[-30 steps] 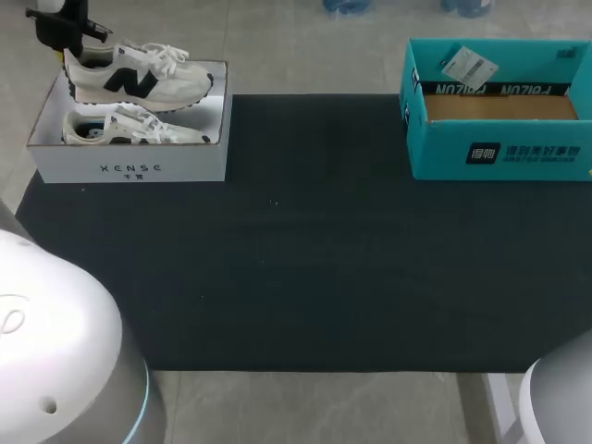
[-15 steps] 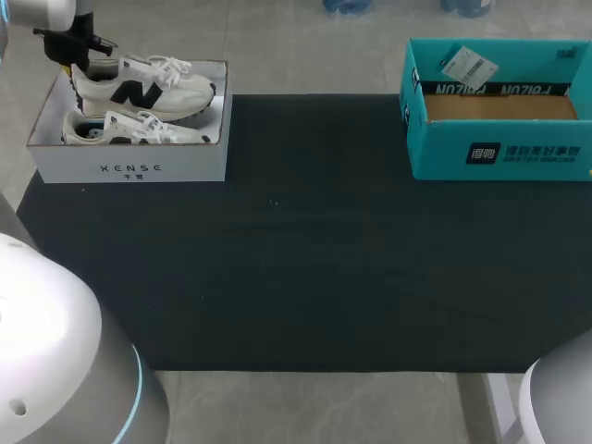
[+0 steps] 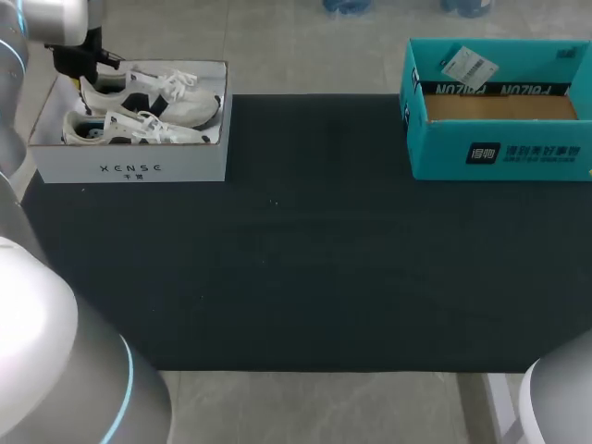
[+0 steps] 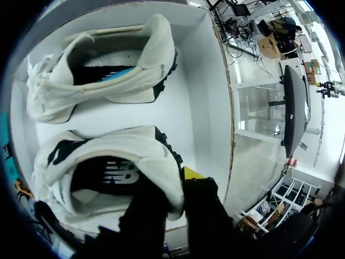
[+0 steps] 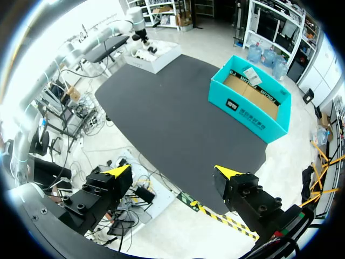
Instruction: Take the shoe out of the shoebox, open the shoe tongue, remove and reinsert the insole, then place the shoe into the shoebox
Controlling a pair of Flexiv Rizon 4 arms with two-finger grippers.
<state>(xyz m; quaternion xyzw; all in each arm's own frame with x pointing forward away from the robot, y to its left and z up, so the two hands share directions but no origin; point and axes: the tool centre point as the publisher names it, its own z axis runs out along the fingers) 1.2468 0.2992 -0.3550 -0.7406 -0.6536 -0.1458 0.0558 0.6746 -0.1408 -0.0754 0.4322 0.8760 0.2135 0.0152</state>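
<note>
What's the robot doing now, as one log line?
left gripper: shut on shoe heel | shoe: in white box | right gripper: open

L arm (image 3: 26, 157): I see it come in from the left, stretched to the far left corner | L end effector (image 4: 170, 186): fingers clamped across the heel collar of the shoe (image 4: 153, 154), one inside, one outside | R arm (image 3: 562, 400): near right corner, held high | R end effector (image 5: 172, 172): fingers wide apart

This is looking like a robot laboratory: a left arm (image 3: 46, 324) and a right arm (image 3: 562, 407) are standing at a black-covered table (image 3: 305, 277), which is carrying a white shoebox (image 3: 129, 168) at 10 o'clock and a teal box (image 3: 499, 153) at 2 o'clock.
</note>
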